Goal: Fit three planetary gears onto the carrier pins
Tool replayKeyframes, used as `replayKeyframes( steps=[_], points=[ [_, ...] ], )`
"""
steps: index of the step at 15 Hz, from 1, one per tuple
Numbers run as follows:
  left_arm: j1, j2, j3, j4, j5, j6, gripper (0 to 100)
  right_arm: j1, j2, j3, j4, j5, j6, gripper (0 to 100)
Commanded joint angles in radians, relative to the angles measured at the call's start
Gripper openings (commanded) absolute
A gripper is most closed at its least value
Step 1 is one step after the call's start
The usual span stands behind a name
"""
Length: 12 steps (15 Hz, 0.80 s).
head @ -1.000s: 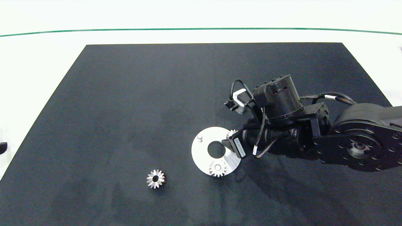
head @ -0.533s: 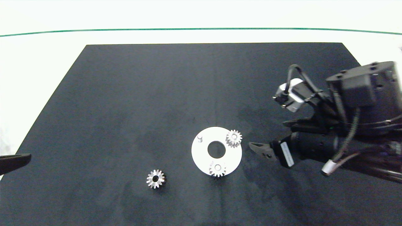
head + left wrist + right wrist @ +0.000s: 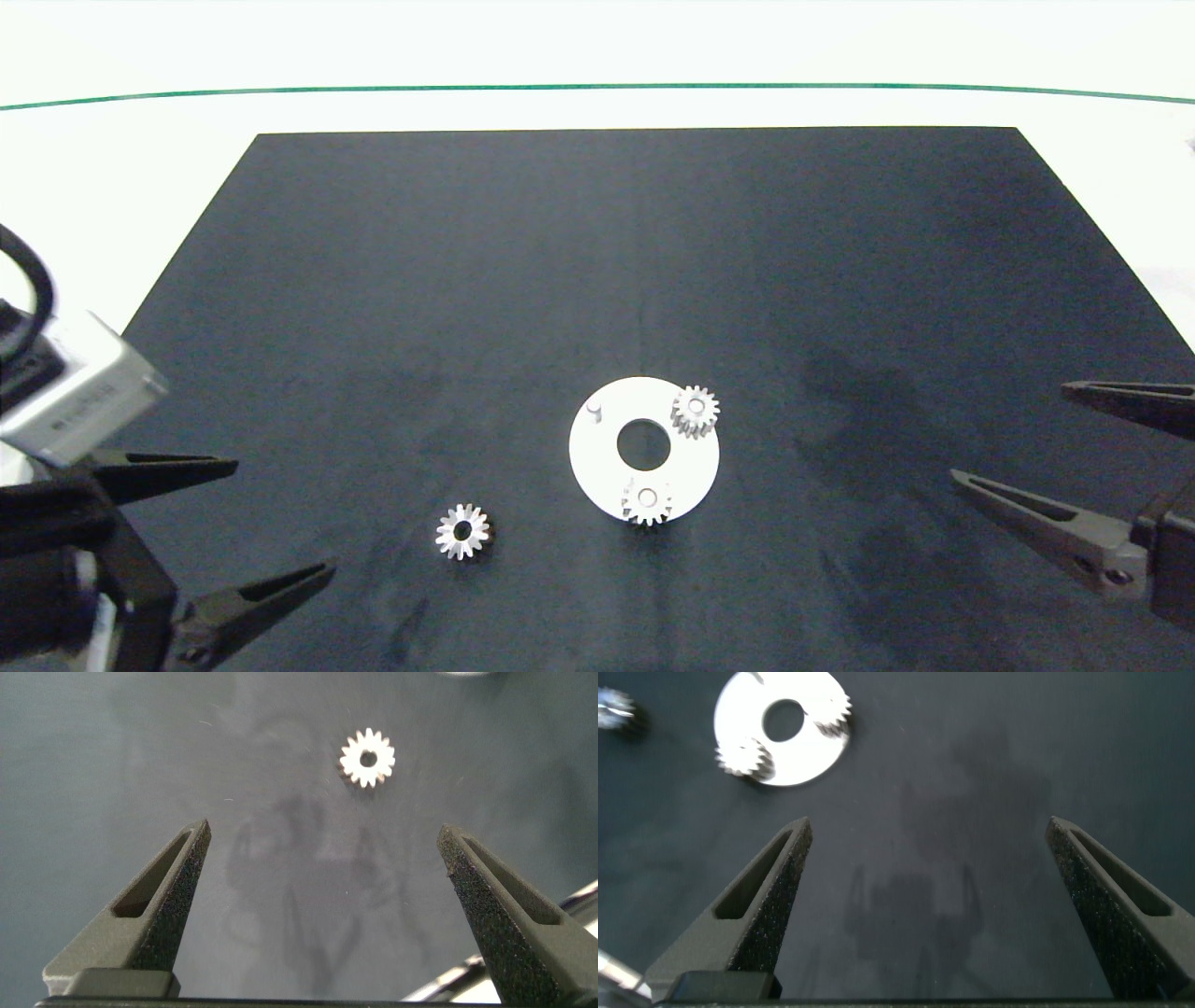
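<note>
Silvery planetary gears (image 3: 462, 532) gleam against a matt black mat (image 3: 597, 280), two of them on the plain white disc (image 3: 597, 467) with its white carrier pins (image 3: 595, 409), while a thin green line (image 3: 597, 89) crosses the pale table (image 3: 140, 159).

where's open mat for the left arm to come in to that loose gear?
Bare mat lies between the left pincer and the loose gear, and across the whole far half of the black mat. Also bare between the white disc and the open right pincer. Crowded only at the disc: two gears sit on it, one pin free.
</note>
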Motion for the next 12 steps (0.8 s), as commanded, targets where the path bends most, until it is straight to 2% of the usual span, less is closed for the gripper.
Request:
replayKeyframes(
  steps=[1, 2, 4, 6, 9, 12],
  points=[
    [-0.121, 0.203, 0.131, -0.178, 0.06, 0.014, 100, 0.026, -0.084, 0.002, 0.003, -0.002, -0.022, 100],
    [-0.131, 0.261, 0.15, -0.267, 0.078, 0.016, 100, 0.026, -0.093, -0.001, 0.003, -0.002, -0.029, 100],
    [-0.165, 0.353, 0.18, -0.397, 0.144, 0.012, 100, 0.026, -0.097, -0.001, 0.003, -0.002, -0.029, 100],
    [-0.185, 0.402, 0.193, -0.466, 0.15, 0.019, 100, 0.026, -0.096, -0.001, 0.001, -0.002, -0.029, 100],
    [-0.179, 0.431, 0.2, -0.472, 0.15, 0.008, 100, 0.028, -0.096, -0.001, 0.003, -0.002, -0.029, 100],
    [-0.174, 0.443, 0.225, -0.546, 0.147, 0.005, 100, 0.03, -0.09, 0.004, 0.003, -0.002, -0.029, 100]
  ],
)
